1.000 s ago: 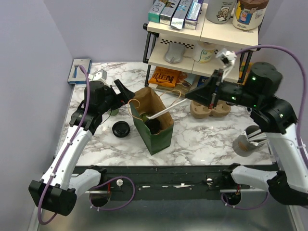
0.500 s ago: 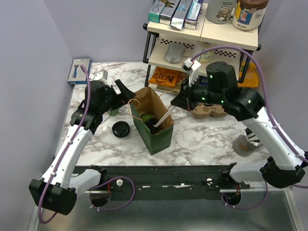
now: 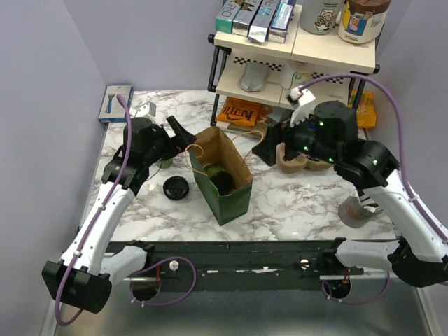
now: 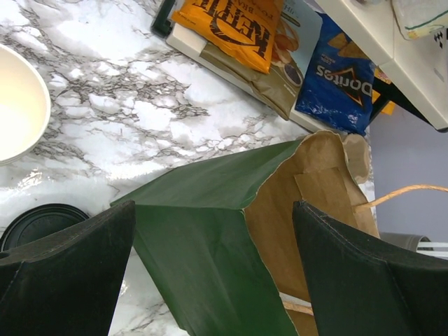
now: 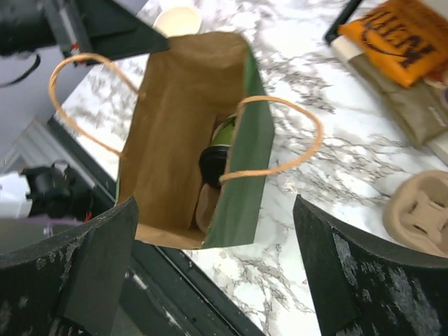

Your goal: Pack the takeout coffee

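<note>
Since the takeout coffee [image 5: 220,155] lies deep inside the green paper bag [image 3: 222,183], only its black lid and a strip of green side show past the bag's wall and a crossing handle. I cannot tell whether its long axis stands upright or leans. The right claw [image 5: 215,210], fingers wide apart and empty, hangs high to the right of the bag with the cup in its camera's view, so this arm looks better placed. The left claw [image 4: 213,210], also spread and empty, sits just beside the bag's left wall. Left of the bag on the counter [image 3: 301,203] are an open cup [image 4: 14,105] and a loose lid [image 3: 175,187]. A brown shape beneath the coffee is unreadable.
</note>
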`<state>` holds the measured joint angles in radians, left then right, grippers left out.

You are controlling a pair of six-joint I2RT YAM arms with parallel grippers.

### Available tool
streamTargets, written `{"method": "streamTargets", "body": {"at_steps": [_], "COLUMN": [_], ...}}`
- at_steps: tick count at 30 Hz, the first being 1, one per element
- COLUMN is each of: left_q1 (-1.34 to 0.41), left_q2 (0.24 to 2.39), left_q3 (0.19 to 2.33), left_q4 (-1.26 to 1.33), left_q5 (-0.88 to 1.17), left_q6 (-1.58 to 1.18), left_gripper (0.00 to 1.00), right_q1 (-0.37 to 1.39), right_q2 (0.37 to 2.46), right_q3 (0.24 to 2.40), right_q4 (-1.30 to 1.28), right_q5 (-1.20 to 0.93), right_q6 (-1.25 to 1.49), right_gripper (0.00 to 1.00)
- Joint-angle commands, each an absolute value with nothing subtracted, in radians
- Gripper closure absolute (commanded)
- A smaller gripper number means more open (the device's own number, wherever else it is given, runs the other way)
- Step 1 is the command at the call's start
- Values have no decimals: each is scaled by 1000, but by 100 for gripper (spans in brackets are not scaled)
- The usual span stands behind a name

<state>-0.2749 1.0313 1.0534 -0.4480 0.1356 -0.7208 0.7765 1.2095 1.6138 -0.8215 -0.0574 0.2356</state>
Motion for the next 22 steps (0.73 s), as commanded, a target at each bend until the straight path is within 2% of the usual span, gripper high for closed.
{"method": "streamTargets", "body": {"at_steps": [1,5,8,11,18,22], "left_q1": [-272,-267,-241,-212,-195,-190], "left_q2": [1014,999,983,966,907,887], "left_q3": [1097,1103,1118,1117,1088,1085], "left_q4": [-480,-502,-524,-548,-591,-624], "left_q5": [75,14,-20,-61,-149,-192], "left_q6": [-690,-675,-673,-680,-687,-695], "left_gripper": [1,1,1,1,1,1], "right_q1": [640,485,479,479,479,479], "right_q2": [1117,990,881,803,698,655], "right_q3": [1548,1364,1192,1041,865,854], "right_q4": [-753,-635,-534,-482,-474,-480], "right_q5": [57,135,241,207,330,367], "right_q6": [330,371,385,420,445,422], "right_gripper": [0,0,0,0,0,0]}}
